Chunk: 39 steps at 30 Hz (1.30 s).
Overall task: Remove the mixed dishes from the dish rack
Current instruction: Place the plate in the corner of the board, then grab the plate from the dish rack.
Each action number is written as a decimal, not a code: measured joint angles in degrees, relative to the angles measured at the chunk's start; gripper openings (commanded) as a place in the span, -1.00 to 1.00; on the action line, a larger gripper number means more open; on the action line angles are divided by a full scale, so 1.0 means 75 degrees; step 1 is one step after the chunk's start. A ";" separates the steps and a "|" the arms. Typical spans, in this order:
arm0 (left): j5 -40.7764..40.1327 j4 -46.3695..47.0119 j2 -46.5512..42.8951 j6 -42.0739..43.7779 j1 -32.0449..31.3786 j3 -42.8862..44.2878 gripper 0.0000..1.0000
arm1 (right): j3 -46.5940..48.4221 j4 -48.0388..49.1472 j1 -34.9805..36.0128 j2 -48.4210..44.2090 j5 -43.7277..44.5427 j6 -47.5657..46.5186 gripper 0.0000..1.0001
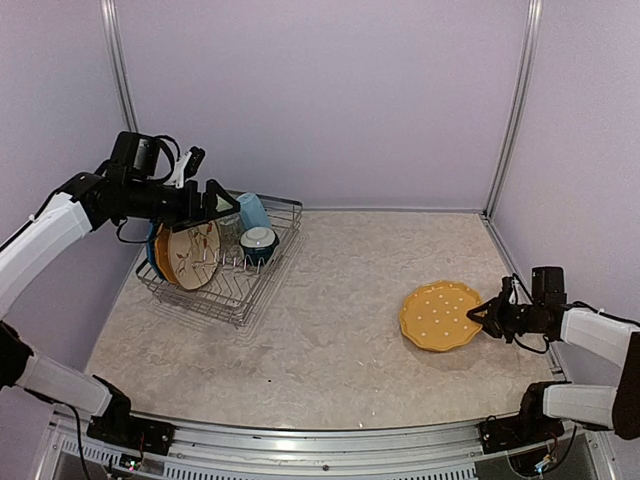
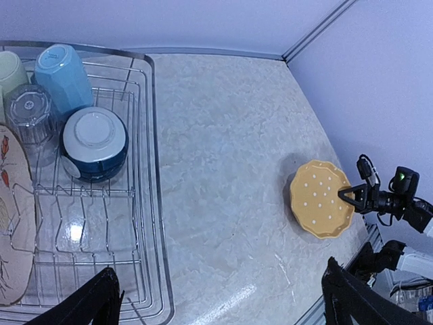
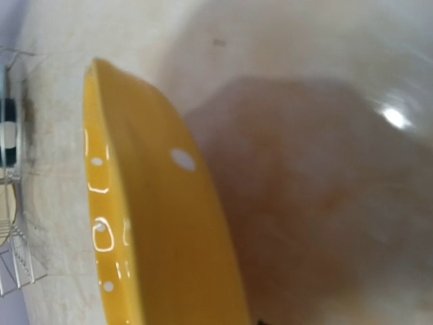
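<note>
1. Now the left gripper (image 1: 225, 205) hangs above the rack (image 1: 190, 303), near the far left corner of the table (image 1: 330, 300); its fingers (image 2: 101, 298) are spread wide and hold nothing
2. Inside the rack are the floral plate (image 1: 192, 252), blue plate (image 1: 151, 252), blue mug (image 1: 252, 210), green mug (image 2: 10, 68), glass (image 2: 30, 112) and the upside-down bowl (image 1: 258, 243)
3. By the right edge, the right gripper (image 1: 483, 316) pinches the rim of the yellow plate (image 1: 438, 315)

Soft, even light from above. The table (image 1: 330, 300) shows a small glare spot in the right wrist view, where the plate (image 3: 155, 244) is blurred close-up above a broad, soft shadow.
</note>
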 measured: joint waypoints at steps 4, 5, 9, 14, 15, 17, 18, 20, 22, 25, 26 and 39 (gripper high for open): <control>-0.0111 -0.0134 0.0128 -0.0216 0.0003 0.0842 0.98 | -0.0271 0.0000 -0.0530 0.0079 -0.0131 -0.0131 -1.00; -0.0131 -0.0140 0.0172 -0.0277 0.0003 0.1116 0.98 | -0.0280 0.0000 -0.0606 0.0117 -0.0102 -0.0184 -1.00; -0.0160 -0.0090 0.0350 -0.0434 0.0003 0.1953 0.98 | -0.0268 -0.0012 -0.0729 0.0321 0.0029 -0.0452 -0.96; -0.0382 0.0195 0.0373 -0.0306 0.0044 0.1731 0.98 | -0.0227 -0.0017 -0.0729 0.0379 0.0122 -0.0694 -0.69; -0.0469 0.0230 0.0373 -0.0254 0.0058 0.1577 0.98 | -0.0189 -0.0044 -0.0729 0.0402 0.0140 -0.0743 -0.61; -0.0624 0.0236 0.0373 -0.0119 0.0090 0.1271 0.98 | -0.0122 -0.0099 -0.0729 0.0425 0.0219 -0.0860 -0.43; -0.0697 0.0230 0.0373 -0.0064 0.0093 0.1160 0.98 | -0.0105 -0.0111 -0.0726 0.0417 0.0361 -0.0915 -0.36; -0.0796 0.0210 0.0376 0.0035 0.0125 0.0941 0.98 | -0.0096 -0.0221 -0.0743 0.0417 0.0933 -0.1023 -0.24; -0.0866 0.0201 0.0376 0.0122 0.0131 0.0842 0.98 | -0.0096 -0.0344 -0.0755 0.0420 0.1373 -0.1093 -0.14; -0.0938 0.0213 0.0358 0.0210 0.0131 0.0819 0.98 | -0.0082 -0.0510 -0.0761 0.0425 0.1891 -0.1154 0.03; -0.0968 0.0216 0.0338 0.0230 0.0131 0.0799 0.98 | -0.0061 -0.0557 -0.0761 0.0425 0.1967 -0.1174 0.12; -0.1236 0.0338 0.0198 0.0353 -0.0087 0.0495 0.98 | 0.0708 -0.1256 -0.0105 0.0184 0.3550 -0.0667 0.49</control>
